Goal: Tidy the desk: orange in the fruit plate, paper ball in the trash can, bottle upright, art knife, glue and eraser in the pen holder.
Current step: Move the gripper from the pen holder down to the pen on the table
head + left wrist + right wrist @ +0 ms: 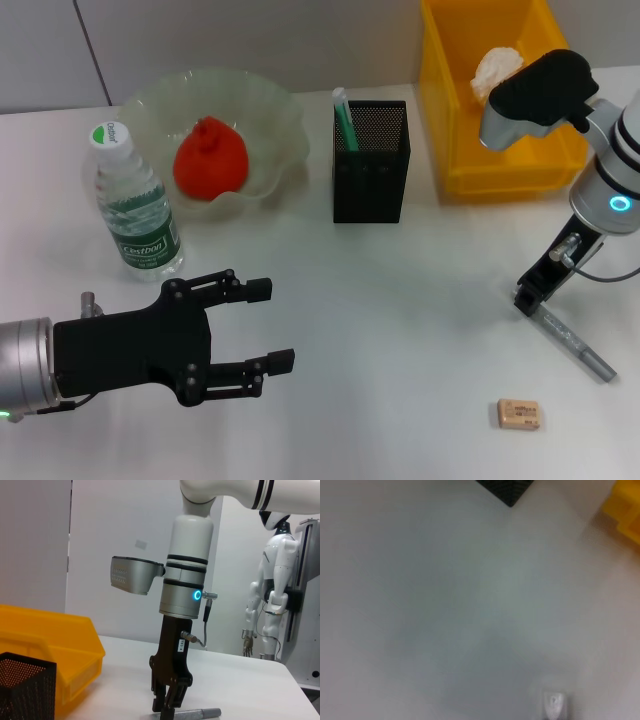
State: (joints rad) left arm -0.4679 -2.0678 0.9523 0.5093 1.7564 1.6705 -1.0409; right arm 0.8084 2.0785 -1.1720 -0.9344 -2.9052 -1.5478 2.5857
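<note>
Currently: right gripper (527,300) down on the art knife (575,345), right side of the desk (400,300).
Its fingers look closed on the knife's end, knife lying flat. Left gripper (275,325) hovers near-left, fingers spread, empty. Orange (210,160) in fruit plate (270,110), bottle (132,200) upright beside it, paper ball (497,68) in trash can (500,170), eraser (519,414) near-right, pen holder (370,165) centre-far.

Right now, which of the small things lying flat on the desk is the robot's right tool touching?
The grey art knife. The right tool is down on its far end, fingers around it, while the tan eraser lies apart, nearer the desk's front edge, untouched.
</note>
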